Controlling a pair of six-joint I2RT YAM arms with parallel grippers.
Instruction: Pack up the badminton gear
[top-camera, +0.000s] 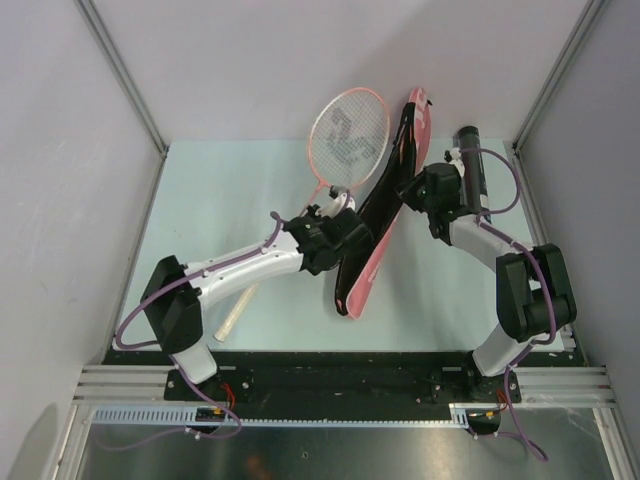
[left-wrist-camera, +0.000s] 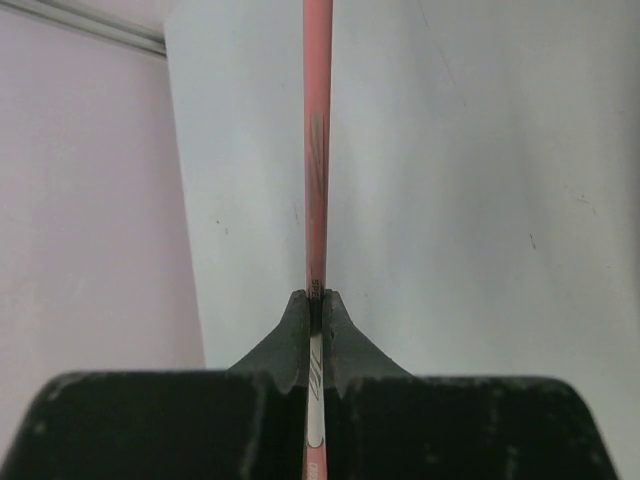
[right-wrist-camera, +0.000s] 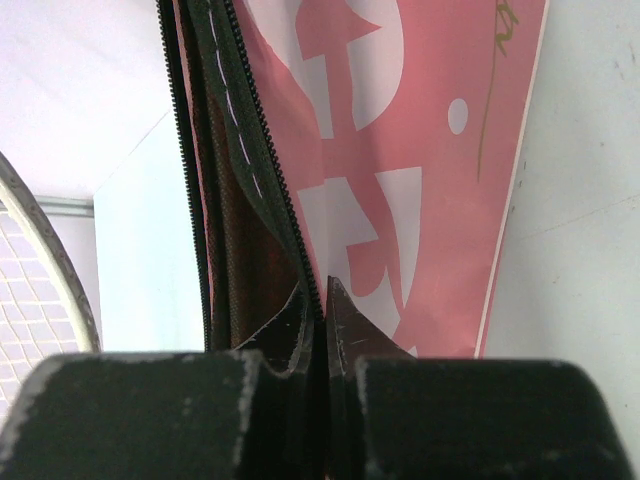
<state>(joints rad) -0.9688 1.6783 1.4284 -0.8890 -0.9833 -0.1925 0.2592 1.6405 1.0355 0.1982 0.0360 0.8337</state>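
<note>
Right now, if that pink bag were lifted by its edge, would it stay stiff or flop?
Probably floppy: the pink bag looks like thin fabric, and its unzipped mouth gapes where the right pincer pinches one edge. Likely light, since it looks flat and thin from above. Lifted from that edge, the far end would probably sag.

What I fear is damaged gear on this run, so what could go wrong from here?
1. The left arm's jaws pinch only the thin shaft of the racket; the shaft could slip or the head swing.
2. The right arm's jaws hold just the zipper edge of the bag; it may pull free and the opening close.
3. The racket's head sits beside that edge and might snag the zipper going in.
</note>
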